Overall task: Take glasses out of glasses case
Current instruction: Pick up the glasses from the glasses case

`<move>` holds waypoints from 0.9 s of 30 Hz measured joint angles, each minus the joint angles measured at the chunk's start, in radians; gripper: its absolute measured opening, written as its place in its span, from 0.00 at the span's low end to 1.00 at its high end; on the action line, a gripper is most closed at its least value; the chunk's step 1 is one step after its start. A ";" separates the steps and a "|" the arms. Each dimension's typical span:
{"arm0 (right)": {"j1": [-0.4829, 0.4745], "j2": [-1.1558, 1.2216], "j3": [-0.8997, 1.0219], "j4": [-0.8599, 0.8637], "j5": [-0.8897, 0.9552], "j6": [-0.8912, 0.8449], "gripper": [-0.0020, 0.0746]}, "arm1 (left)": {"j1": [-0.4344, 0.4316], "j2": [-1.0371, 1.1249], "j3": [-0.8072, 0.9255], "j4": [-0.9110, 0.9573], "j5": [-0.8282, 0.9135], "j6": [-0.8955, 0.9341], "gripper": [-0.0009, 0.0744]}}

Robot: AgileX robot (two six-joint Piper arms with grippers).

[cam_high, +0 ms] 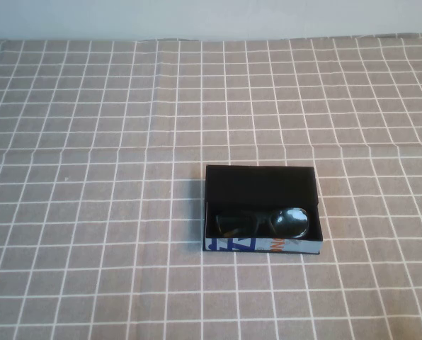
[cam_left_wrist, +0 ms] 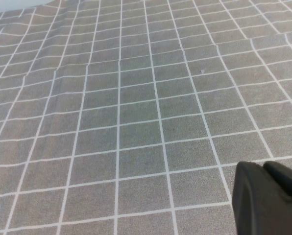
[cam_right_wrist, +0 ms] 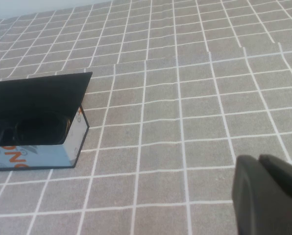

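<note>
The glasses case (cam_high: 260, 182) lies open in the middle of the table, black inside, its near wall white with blue and orange print. The black glasses (cam_high: 262, 221) lie folded inside it, along the near wall. The case also shows in the right wrist view (cam_right_wrist: 38, 93), with the glasses (cam_right_wrist: 23, 131) dark inside it. My left gripper (cam_left_wrist: 263, 169) is shut and empty, above bare cloth. My right gripper (cam_right_wrist: 260, 163) is shut and empty, well off to the case's right. Neither arm shows in the high view.
A grey cloth with a white grid (cam_high: 90, 142) covers the whole table. A pale wall (cam_high: 211, 18) runs along the far edge. Nothing else stands on the cloth.
</note>
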State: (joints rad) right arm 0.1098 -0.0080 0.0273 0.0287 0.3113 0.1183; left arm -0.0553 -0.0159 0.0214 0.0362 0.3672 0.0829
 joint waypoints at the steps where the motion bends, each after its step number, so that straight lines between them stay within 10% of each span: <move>1: 0.000 0.000 0.000 0.000 0.000 0.000 0.00 | 0.000 0.000 0.000 0.000 0.000 0.000 0.01; 27: 0.000 0.000 0.000 0.010 0.000 0.000 0.00 | 0.000 0.000 0.000 0.000 0.000 0.000 0.01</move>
State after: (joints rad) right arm 0.1098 -0.0080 0.0273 0.0385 0.3113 0.1183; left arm -0.0553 -0.0159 0.0214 0.0362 0.3672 0.0829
